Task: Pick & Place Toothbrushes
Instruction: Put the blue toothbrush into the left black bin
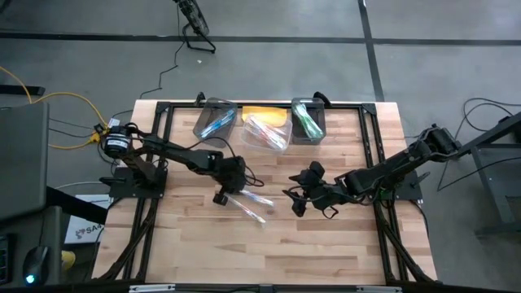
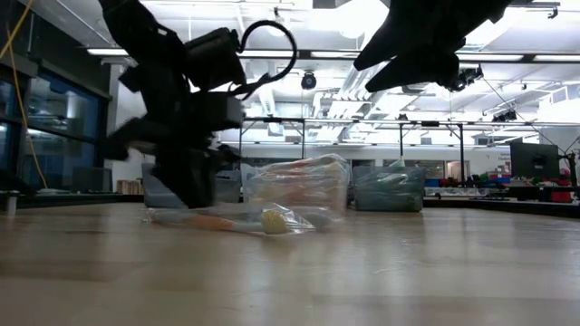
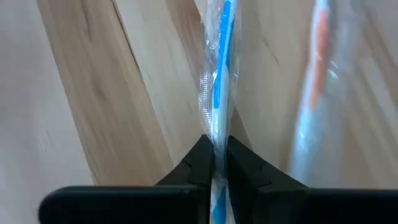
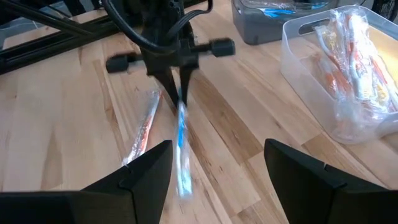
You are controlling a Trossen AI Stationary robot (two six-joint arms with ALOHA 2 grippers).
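My left gripper [image 1: 220,196] is low over the middle of the table, shut on a blue toothbrush [image 3: 219,74] in a clear wrapper. An orange toothbrush [image 4: 142,129], also wrapped, lies flat on the wood right beside it. My right gripper [image 4: 217,180] is open and hangs above the table to the right of both [image 1: 296,200], touching nothing. Three bins stand at the far edge. The grey one [image 1: 214,121] holds blue toothbrushes, the clear one [image 1: 266,130] orange ones, and the other grey one [image 1: 308,120] green ones. My left gripper pinches the blue toothbrush between its two fingers [image 3: 200,163] at one end of the wrapped handle [image 3: 216,134]. The fingers come from above, pointing down [image 4: 176,84]. The toothbrush runs out from them along the table toward the near right; I cannot tell whether its free end [image 4: 184,180] rests on the wood.
Black frame rails [image 1: 370,134] run along the table's left, right and far sides. Bare wood [image 1: 260,252] lies between the grippers and the near edge. Separately wrapped orange toothbrushes [image 4: 357,68] fill part of the clear bin.
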